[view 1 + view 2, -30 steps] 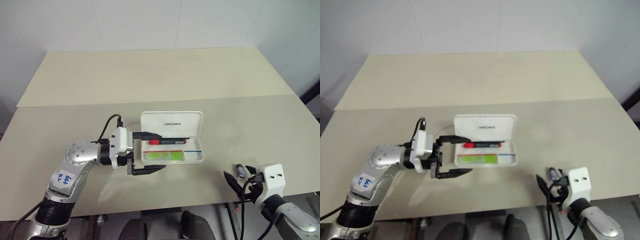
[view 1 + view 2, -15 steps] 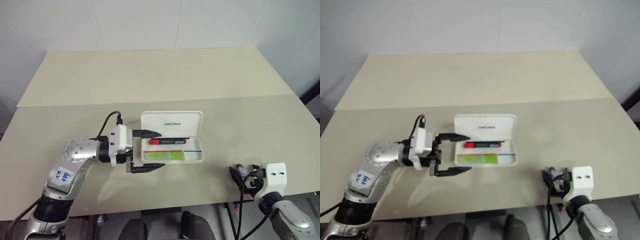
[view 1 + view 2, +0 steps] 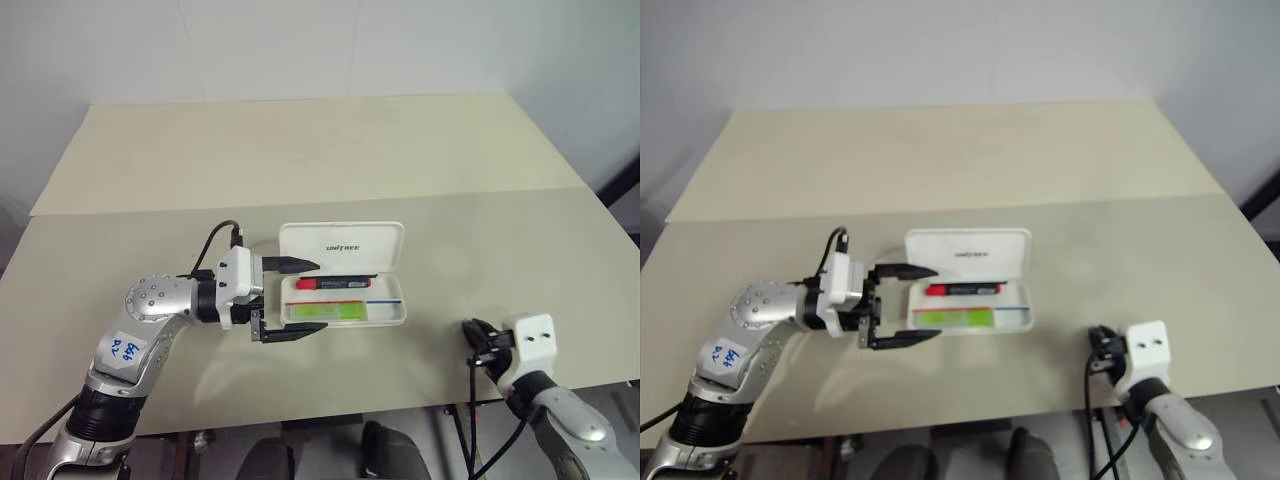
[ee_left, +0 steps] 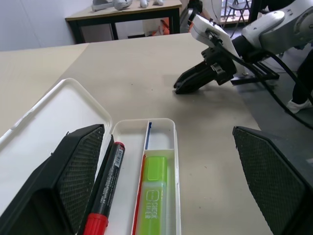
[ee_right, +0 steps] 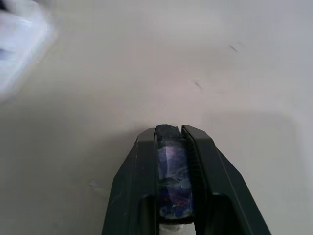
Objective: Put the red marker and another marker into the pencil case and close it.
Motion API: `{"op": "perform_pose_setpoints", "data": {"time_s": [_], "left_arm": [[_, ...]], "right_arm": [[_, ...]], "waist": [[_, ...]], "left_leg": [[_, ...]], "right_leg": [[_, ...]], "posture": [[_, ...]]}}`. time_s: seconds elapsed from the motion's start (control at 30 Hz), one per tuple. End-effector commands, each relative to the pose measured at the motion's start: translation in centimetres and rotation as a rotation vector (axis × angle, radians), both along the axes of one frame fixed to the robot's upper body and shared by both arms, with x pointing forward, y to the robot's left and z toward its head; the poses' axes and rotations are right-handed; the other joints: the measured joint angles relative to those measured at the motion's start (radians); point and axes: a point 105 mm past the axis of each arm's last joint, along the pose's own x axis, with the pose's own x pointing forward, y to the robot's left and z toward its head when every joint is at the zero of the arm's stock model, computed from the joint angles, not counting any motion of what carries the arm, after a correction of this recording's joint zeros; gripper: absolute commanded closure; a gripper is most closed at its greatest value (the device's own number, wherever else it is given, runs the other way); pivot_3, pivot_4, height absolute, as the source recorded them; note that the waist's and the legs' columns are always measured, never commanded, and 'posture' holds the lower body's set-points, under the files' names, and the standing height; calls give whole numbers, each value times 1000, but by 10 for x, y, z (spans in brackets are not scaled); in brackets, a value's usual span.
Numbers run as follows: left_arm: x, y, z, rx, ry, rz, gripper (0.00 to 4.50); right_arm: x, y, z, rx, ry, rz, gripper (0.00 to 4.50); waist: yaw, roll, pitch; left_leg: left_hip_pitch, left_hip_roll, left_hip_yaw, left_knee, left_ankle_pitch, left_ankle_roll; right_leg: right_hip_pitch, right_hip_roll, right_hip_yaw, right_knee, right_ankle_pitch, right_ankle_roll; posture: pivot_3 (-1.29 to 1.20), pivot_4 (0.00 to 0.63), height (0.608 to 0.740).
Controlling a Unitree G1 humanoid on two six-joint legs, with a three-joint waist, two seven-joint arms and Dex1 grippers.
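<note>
The white pencil case (image 3: 342,246) lies open in the middle of the table, lid up. Inside, the red marker (image 3: 335,283) rests along the hinge side and the light-green highlighter (image 3: 325,312) along the front wall. My left gripper (image 3: 320,298) is open, its fingers (image 3: 298,266) spread level across the case's left end, one by the lid and one by the front rim. At the table's front right, my right gripper (image 5: 173,134) is shut on a small purple stub (image 5: 173,181), which sits between the fingers just above the tabletop.
The beige table (image 3: 300,150) stretches bare behind the case, with a seam across it. My right gripper (image 3: 472,328) sits close to the front edge. Beyond the table in the left wrist view stand a dark bench (image 4: 122,14) and floor clutter.
My right gripper has gone from open to shut, closing on the purple stub, and has shifted slightly left and forward. The left gripper and the case have stayed put.
</note>
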Motion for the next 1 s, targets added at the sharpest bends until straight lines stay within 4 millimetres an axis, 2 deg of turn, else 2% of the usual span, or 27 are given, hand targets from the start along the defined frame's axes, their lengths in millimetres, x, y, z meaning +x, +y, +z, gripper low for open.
{"op": "perform_pose_setpoints", "data": {"time_s": [0.03,0.17,0.3,0.53,0.73,0.87,1.0], "left_arm": [[-1,3,7,-10,-49,19,0],[0,4,5,-7,-51,28,0],[0,11,2,5,-60,56,0],[-1,20,-1,29,-68,101,0],[-4,27,-2,38,-70,135,0],[-6,28,-2,39,-72,150,0],[-7,29,-2,38,-71,159,0]], "right_arm": [[2,24,24,-86,-104,258,4100],[8,34,34,-150,-127,464,4100],[29,49,53,-203,-161,704,4100],[43,76,53,-217,-151,978,4100],[47,76,42,-214,-104,1068,4100],[51,68,37,-217,-75,1068,4100],[53,68,35,-195,-64,1062,4100]], "waist": [[0,0,0],[8,-1,0],[3,-1,1],[7,-1,1],[6,-1,1],[5,0,1],[4,0,1]], "left_leg": [[0,0,0,0,0,0],[0,0,-1,0,0,0],[0,0,2,1,-1,1],[6,2,2,0,0,1],[6,2,2,0,-2,0],[6,2,3,0,-2,0],[7,2,5,0,-2,-1]], "right_leg": [[0,0,0,0,0,0],[0,1,-1,-1,0,0],[0,0,0,-2,0,0],[0,2,-3,-2,0,0],[0,1,-3,-2,0,0],[0,1,-3,-2,0,0],[0,1,-3,-2,0,0]], "posture": [[0,150,740],[0,150,740],[0,150,740],[0,150,740],[0,150,740],[0,150,740],[0,150,740]]}}
